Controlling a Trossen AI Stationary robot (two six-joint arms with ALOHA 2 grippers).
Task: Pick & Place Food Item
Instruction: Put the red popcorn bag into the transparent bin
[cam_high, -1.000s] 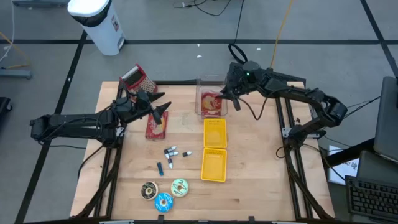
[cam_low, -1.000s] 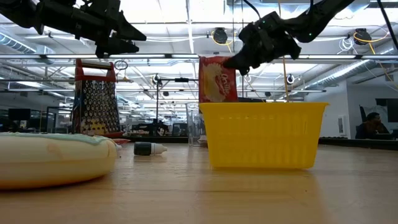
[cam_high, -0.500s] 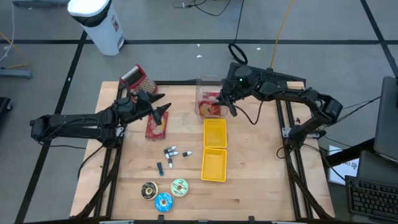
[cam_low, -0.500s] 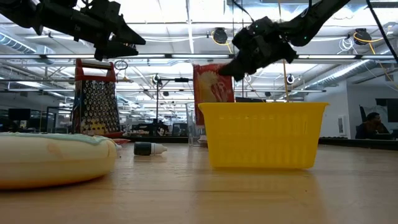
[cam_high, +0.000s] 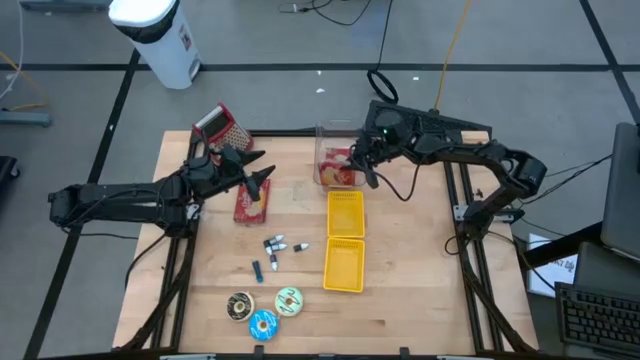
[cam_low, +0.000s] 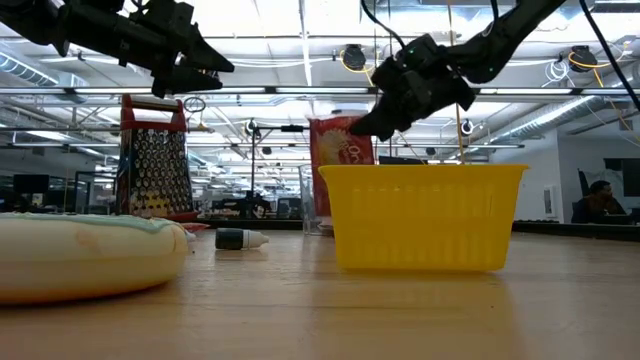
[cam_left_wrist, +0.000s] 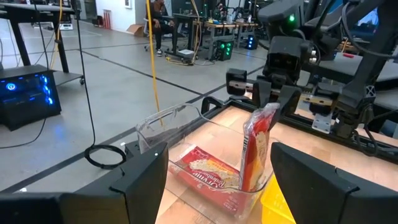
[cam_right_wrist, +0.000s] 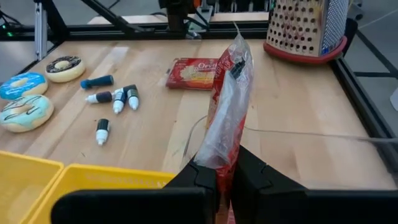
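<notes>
Snack packaging is the centre of the action: the right gripper is pinched tight on the top edge of a red food bag, holding it upright over a clear plastic container at the far edge of the wooden surface. In the left wrist view the bag's lower end sits inside the container, beside another red packet lying flat on its floor. In the low view the bag shows tilted behind the nearer of two yellow baskets, with the gripper above it. Seen from above, the two baskets lie end to end just in front of the container, the far one and the near one. The left gripper hovers above the surface with its fingers spread wide and nothing between them, over a flat red cracker pack. Behind it, a metal box grater with a red rim stands at the far left corner. Several small bottles are scattered near the middle, and three doughnuts sit close together toward the near edge. A white bin stands on the floor beyond the surface.
</notes>
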